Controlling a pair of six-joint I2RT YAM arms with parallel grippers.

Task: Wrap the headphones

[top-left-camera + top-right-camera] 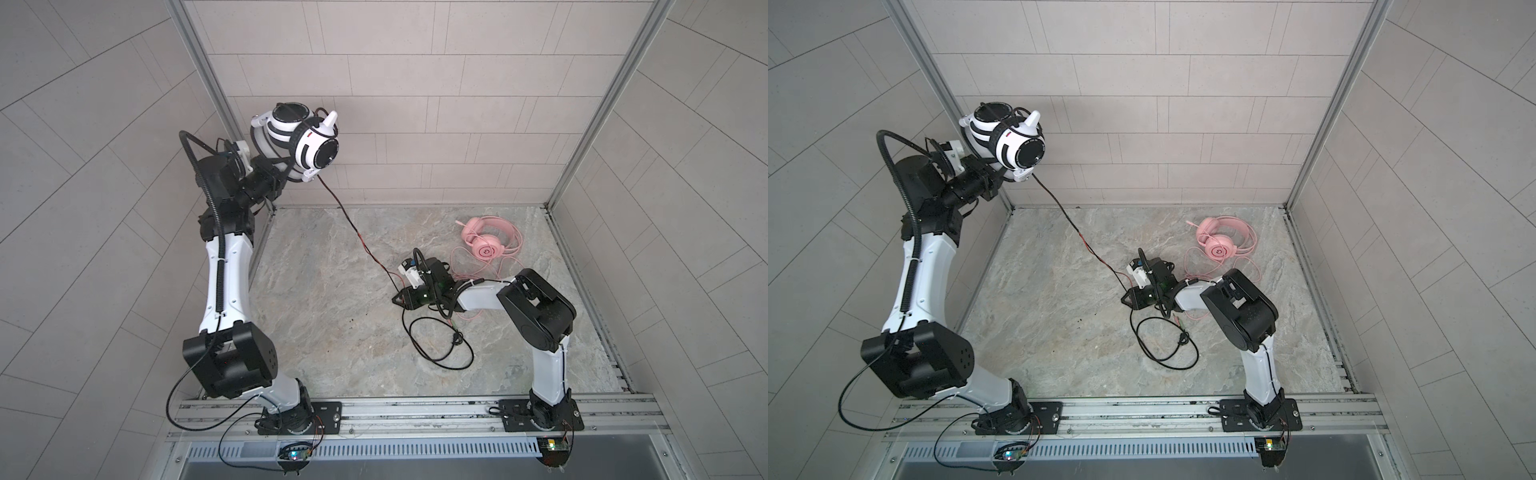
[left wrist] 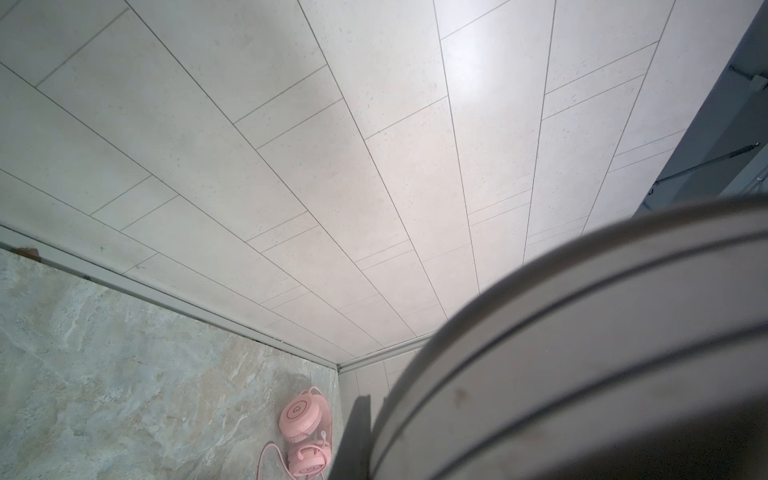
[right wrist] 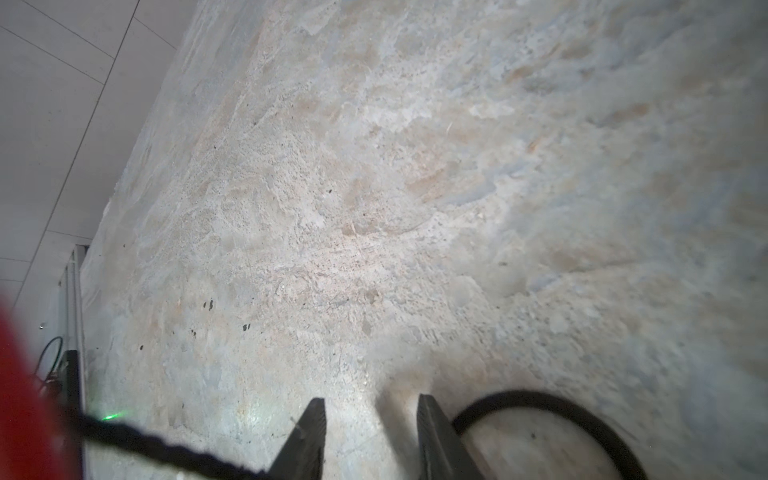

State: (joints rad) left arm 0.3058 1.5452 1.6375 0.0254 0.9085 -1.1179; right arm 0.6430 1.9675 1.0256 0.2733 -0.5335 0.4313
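White-and-black headset (image 1: 309, 143): up in the air, well clear of the counter (image 1: 324, 299), right at the tip of the left pincer (image 1: 286, 173). Both earcups sit stacked just past the pincer's end, and it looks the same in both top views (image 1: 1017, 145).
Left pincer: pressed together on the headset's thin headband. From where I stand the earcups hide the tips themselves.
Left wrist view: a broad, blurred white curve of the headset (image 2: 582, 353) fills the corner next to the lens.
Cable (image 1: 357, 232): black and red, it runs in a straight, tight-looking line from the headset down to the right pincer (image 1: 395, 298). From there it goes on behind that pincer into a loose loop (image 1: 440, 345) lying on the counter beneath its wrist.
Right pincer (image 3: 370, 399): low over the counter, jaws partly spread. In the wrist view bare counter shows between the two fingertips (image 3: 428, 419).
Right pincer contact: the braided cable (image 3: 166, 449) comes up against the outer side of one finger. Whether it's caught deeper between the jaws, I can't tell. The loop (image 3: 540, 399) curves just beside the other finger.
Pink headset (image 1: 486, 243): flat on the counter, well apart from the right pincer, off behind its wrist. Neither pincer touches it.
Pink cable (image 1: 469, 266): loose curls beside the pink headset, trailing under the right arm.
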